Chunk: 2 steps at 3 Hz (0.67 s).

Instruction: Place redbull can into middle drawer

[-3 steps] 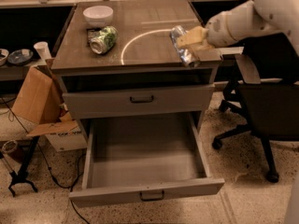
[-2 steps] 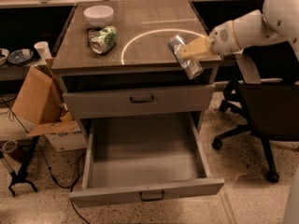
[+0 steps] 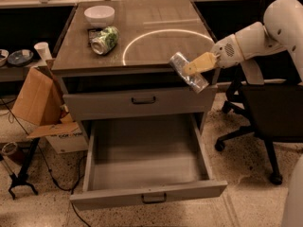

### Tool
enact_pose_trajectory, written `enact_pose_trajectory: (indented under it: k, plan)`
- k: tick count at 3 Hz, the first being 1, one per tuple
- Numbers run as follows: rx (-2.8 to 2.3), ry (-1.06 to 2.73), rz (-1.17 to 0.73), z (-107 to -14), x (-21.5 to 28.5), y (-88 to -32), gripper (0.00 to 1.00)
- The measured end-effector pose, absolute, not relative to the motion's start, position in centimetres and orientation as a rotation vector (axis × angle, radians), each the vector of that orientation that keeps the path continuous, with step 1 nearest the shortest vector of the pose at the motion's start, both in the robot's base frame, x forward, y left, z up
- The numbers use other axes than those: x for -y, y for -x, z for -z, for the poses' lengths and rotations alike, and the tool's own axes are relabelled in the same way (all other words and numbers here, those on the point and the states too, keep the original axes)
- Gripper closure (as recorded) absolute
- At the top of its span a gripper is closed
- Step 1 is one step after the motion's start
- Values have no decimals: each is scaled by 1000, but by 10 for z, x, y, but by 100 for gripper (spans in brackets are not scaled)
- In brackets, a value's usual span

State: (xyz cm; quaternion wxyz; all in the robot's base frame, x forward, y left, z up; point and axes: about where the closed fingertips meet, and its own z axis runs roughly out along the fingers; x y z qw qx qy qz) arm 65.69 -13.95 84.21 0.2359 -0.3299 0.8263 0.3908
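Observation:
My gripper (image 3: pixel 195 68) is shut on the redbull can (image 3: pixel 188 73), a slim silver can held tilted in the air just past the front right edge of the cabinet top, in front of the upper drawer front. The arm reaches in from the right. The middle drawer (image 3: pixel 142 162) is pulled wide open below, its plain grey inside bare, with a dark bar handle on its front. The can is above and a little to the right of the drawer's back right corner.
On the cabinet top (image 3: pixel 156 32) lie a green-and-white can (image 3: pixel 104 39) on its side and a white bowl (image 3: pixel 99 15). The upper drawer front (image 3: pixel 142 100) is closed. A cardboard box (image 3: pixel 40 103) stands at the left, a black office chair (image 3: pixel 265 108) at the right.
My gripper has carried the can off the tabletop's right side, forward and down past the front edge, and the can has tilted more.

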Motion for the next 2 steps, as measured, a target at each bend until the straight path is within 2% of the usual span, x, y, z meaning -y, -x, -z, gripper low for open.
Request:
enact_pose_trajectory:
  k: [2]
  plan:
    - [-2292,781,-1069,-822,135,-654,100]
